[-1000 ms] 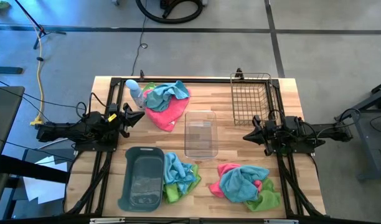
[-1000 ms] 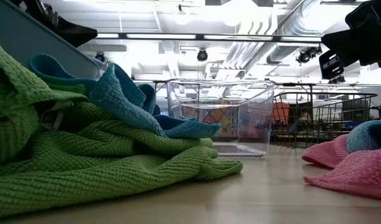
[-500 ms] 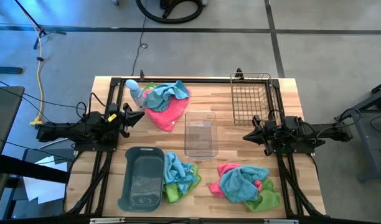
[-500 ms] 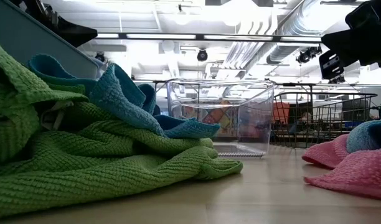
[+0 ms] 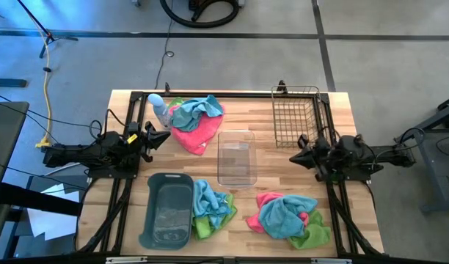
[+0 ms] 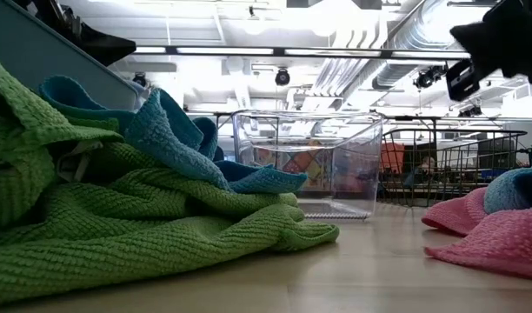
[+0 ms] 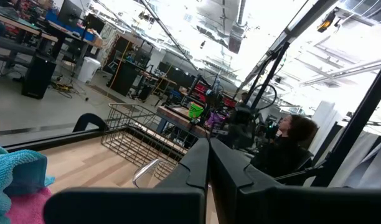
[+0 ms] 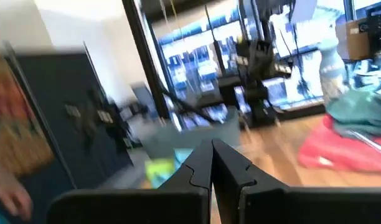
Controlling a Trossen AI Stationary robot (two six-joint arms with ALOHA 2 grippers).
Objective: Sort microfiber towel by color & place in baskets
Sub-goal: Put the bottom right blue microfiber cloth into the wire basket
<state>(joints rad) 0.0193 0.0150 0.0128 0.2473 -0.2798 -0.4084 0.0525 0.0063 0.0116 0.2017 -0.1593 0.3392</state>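
Microfiber towels lie in three heaps on the wooden table. One is blue over pink with some green [image 5: 195, 117] at the far left. A blue and green heap [image 5: 212, 205] lies near the middle, and a pink, blue and green heap [image 5: 287, 216] at the near right. The dark grey tub [image 5: 166, 210], the clear bin [image 5: 235, 158] and the wire basket [image 5: 294, 114] stand apart from each other. My left gripper [image 5: 168, 135] is shut at the left side, above the table. My right gripper [image 5: 291, 158] is shut at the right side, also raised. Neither holds anything.
A pale blue bottle [image 5: 158, 108] stands beside the far-left heap. Black frame bars [image 5: 210, 94] run along the table's far edge and both sides. Bare wood shows between the clear bin and each gripper. A person [image 7: 290, 134] sits beyond the table in the left wrist view.
My right gripper has tipped its fingers upward and rolled a little, still shut; in the low view it stands higher than before. The towels and baskets lie as they did.
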